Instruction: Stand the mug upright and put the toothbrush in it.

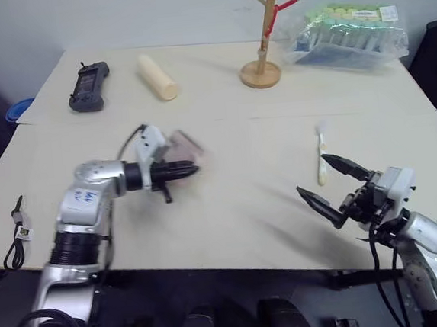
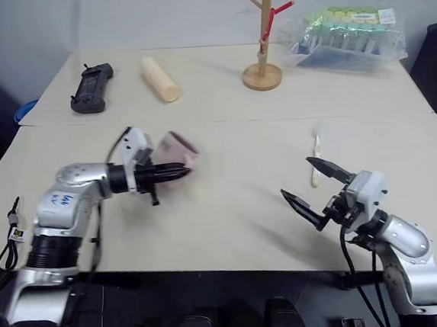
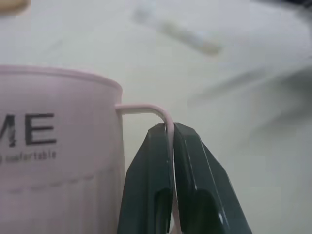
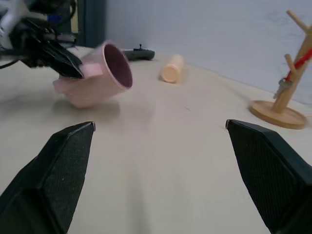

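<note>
Near: my right gripper (image 1: 323, 177) spread, empty | Mid: my left gripper (image 3: 173, 130) pinching handle of tilted mug (image 4: 97, 73), not yet upright | Far: toothbrush (image 1: 322, 154) lying on table (image 1: 245, 207), insertion pending.

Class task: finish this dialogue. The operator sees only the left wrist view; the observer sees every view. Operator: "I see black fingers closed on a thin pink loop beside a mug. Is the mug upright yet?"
Observer: No. In the right wrist view the mug is tilted, its dark mouth facing sideways, while the left gripper holds its handle.
Operator: Where is the toothbrush?
Observer: The toothbrush lies flat on the table, just beyond the right gripper.
Operator: Is that gripper ready to take it?
Observer: Its fingers are spread wide and hold nothing.
Operator: Anything standing near the mug?
Observer: The cream roll lies farther back, well apart from it.
</note>
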`<control>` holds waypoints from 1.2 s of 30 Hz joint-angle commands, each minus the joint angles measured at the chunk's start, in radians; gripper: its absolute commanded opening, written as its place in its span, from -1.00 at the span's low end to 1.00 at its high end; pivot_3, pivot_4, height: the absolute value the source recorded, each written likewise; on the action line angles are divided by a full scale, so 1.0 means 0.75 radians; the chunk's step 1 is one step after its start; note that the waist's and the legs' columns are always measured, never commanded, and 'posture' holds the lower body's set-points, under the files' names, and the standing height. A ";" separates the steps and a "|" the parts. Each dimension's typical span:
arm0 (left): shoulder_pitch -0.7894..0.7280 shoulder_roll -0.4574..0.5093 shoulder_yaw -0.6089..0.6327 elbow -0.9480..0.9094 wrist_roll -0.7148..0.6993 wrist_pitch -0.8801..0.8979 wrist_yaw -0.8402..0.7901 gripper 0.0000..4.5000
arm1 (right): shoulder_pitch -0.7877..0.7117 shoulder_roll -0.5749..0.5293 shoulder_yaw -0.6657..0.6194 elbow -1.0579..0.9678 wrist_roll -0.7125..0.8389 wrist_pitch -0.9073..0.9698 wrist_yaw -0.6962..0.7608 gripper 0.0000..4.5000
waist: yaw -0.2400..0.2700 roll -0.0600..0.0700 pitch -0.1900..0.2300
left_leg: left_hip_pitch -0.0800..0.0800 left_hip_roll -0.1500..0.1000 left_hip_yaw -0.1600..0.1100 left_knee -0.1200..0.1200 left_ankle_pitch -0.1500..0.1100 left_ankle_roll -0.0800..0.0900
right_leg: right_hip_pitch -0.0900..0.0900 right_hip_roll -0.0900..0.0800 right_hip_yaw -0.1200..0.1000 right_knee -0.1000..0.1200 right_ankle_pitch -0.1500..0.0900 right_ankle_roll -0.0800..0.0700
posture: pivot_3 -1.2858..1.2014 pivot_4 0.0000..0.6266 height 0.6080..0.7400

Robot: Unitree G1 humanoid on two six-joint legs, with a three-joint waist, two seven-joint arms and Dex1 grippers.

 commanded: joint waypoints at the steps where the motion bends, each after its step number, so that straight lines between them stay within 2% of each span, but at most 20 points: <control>1: 0.063 -0.150 -0.046 -0.007 -0.093 -0.205 -0.112 -0.99 | 0.071 -0.022 -0.098 0.018 -0.011 -0.070 0.030 1.00 | -0.009 -0.001 0.000 | 0.000 0.001 0.001 0.000 0.000 0.000 | 0.001 0.001 0.000 0.000 0.000 0.000 | 0.03 -0.52 1.00; 4: 0.103 -0.258 -0.101 0.118 -0.038 -0.378 -0.137 -0.99 | 0.113 -0.016 -0.119 0.023 -0.021 -0.094 0.033 1.00 | -0.028 -0.002 0.001 | 0.006 0.002 0.008 -0.002 0.000 0.000 | 0.001 0.002 0.001 0.000 0.000 0.000 | 0.03 -0.52 1.00; 7: 0.155 -0.380 -0.192 0.499 0.119 -0.771 -0.161 -0.99 | 0.163 0.006 -0.133 -0.038 -0.030 -0.098 -0.008 1.00 | -0.032 -0.002 0.001 | 0.016 0.004 0.015 -0.003 0.000 0.000 | 0.006 0.005 0.001 0.002 0.000 0.000 | 0.03 -0.52 1.00; 9: 0.151 -0.408 -0.194 0.624 0.160 -0.906 -0.153 -0.99 | 0.176 0.009 -0.132 -0.057 -0.032 -0.100 -0.020 1.00 | -0.031 -0.003 0.001 | 0.019 0.005 0.015 -0.004 0.000 0.000 | 0.010 0.006 0.001 0.002 0.000 0.000 | 0.03 -0.52 1.00; 11: 0.150 -0.417 -0.177 0.701 0.169 -0.991 -0.144 -0.99 | 0.191 0.017 -0.137 -0.085 -0.032 -0.098 -0.044 1.00 | -0.027 -0.005 0.000 | 0.019 0.005 0.013 -0.003 0.000 0.001 | 0.011 0.005 0.004 0.001 0.000 0.000 | 0.03 -0.52 1.00; 14: 0.162 -0.394 -0.160 0.679 0.115 -0.900 -0.168 -0.99 | 0.219 0.026 -0.143 -0.107 -0.027 -0.100 -0.065 1.00 | -0.019 -0.005 0.000 | 0.026 0.005 0.010 -0.004 -0.001 0.000 | 0.019 0.005 0.006 -0.001 0.000 0.000 | 0.03 -0.52 1.00; 15: 0.166 -0.374 -0.154 0.660 0.113 -0.899 -0.170 -0.75 | 0.230 0.028 -0.142 -0.108 -0.028 -0.104 -0.065 1.00 | -0.018 -0.005 0.000 | 0.028 0.005 0.010 -0.004 -0.002 0.001 | 0.021 0.005 0.006 -0.002 0.000 0.000 | 0.03 -0.52 1.00; 16: 0.173 -0.353 -0.148 0.637 0.107 -0.885 -0.177 -0.69 | 0.238 0.029 -0.141 -0.107 -0.030 -0.109 -0.064 1.00 | -0.020 -0.005 0.000 | 0.028 0.005 0.010 -0.004 -0.002 0.001 | 0.021 0.005 0.006 -0.002 0.000 0.000 | 0.03 -0.52 1.00; 24: 0.210 -0.202 -0.120 0.461 0.095 -0.771 -0.176 0.37 | 0.299 0.040 -0.156 -0.105 0.042 -0.072 -0.052 1.00 | -0.011 -0.005 0.000 | 0.027 0.005 0.010 -0.006 -0.002 0.000 | 0.020 0.004 0.007 -0.003 0.000 0.000 | 0.03 -0.52 1.00; 29: 0.303 -0.051 -0.064 0.284 0.071 -0.738 -0.194 0.99 | 0.433 0.070 -0.274 0.016 0.040 -0.156 -0.025 1.00 | -0.013 -0.005 0.000 | 0.027 0.005 0.008 -0.007 -0.002 0.000 | 0.020 0.004 0.005 -0.007 0.000 0.000 | 0.03 -0.52 1.00; 33: 0.423 0.103 0.085 0.158 0.027 -0.725 -0.149 0.99 | 0.543 0.092 -0.333 0.118 0.006 -0.244 0.020 1.00 | -0.022 -0.005 0.000 | 0.028 0.006 0.008 -0.015 -0.002 -0.001 | 0.020 0.005 0.006 -0.010 0.000 0.000 | 0.03 -0.52 1.00; 36: 0.526 0.229 0.235 0.099 -0.042 -0.659 -0.119 0.99 | 0.560 0.087 -0.318 0.132 -0.017 -0.225 0.006 1.00 | -0.033 -0.004 0.000 | 0.031 0.006 0.008 -0.020 -0.002 -0.001 | 0.021 0.004 0.007 -0.011 -0.001 -0.001 | 0.03 -0.52 1.00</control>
